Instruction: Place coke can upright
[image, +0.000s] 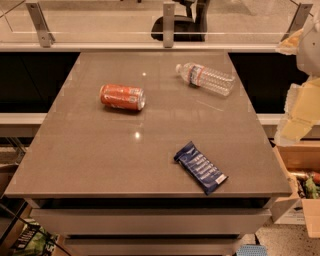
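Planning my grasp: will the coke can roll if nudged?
Probably: the coke can lies sideways on the glossy table, so a nudge could roll it. Its metal wall may dent. The gripper hangs beyond the table's right edge.

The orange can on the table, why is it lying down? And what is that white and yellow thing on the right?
This is one camera's picture, looking down at a grey table. The white and yellow shape at the right edge is the robot's gripper, the hand on its one arm. It hangs beside the table, touching nothing there. Three things lie on the table: the orange coke can on its side, a clear water bottle also on its side, and a blue snack bar nearer the camera. The robot's job is to stand the can upright; that is not yet done.
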